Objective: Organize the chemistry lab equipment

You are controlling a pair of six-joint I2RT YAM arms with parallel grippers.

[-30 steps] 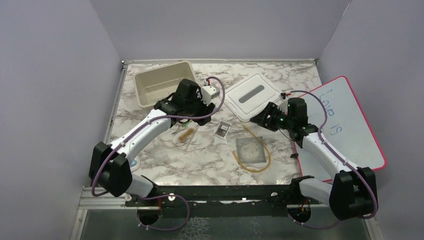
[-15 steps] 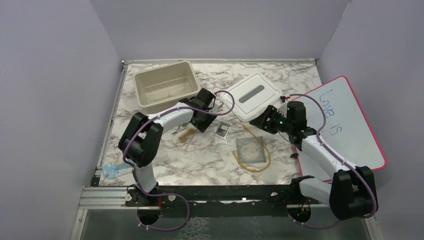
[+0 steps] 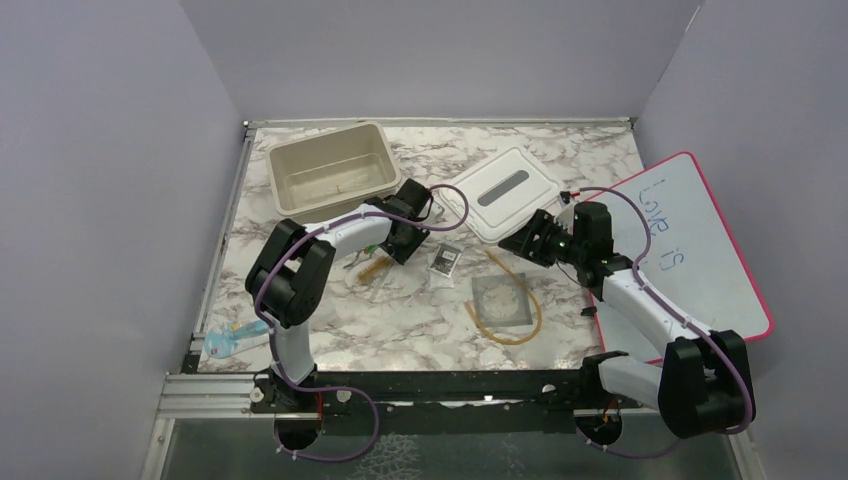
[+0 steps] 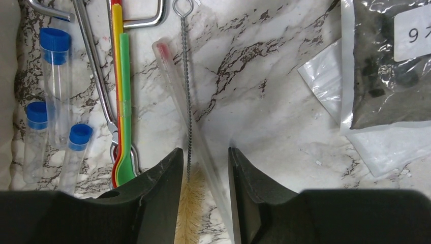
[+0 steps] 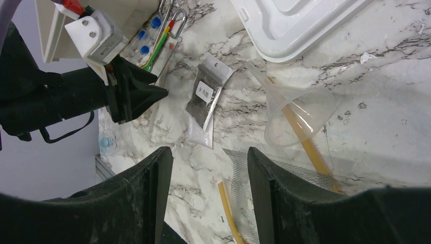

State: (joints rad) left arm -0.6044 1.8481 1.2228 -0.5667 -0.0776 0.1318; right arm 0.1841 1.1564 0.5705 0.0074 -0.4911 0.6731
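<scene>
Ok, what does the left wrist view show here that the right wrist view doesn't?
Only the left wrist view: the thin brush, lying between the open left fingers. Only the right wrist view: the white lid, a clear funnel, amber tubing, wire gauze, and the left gripper seen from outside. Both: the packet labelled 9, the blue-capped tubes and the green-handled tool.
</scene>
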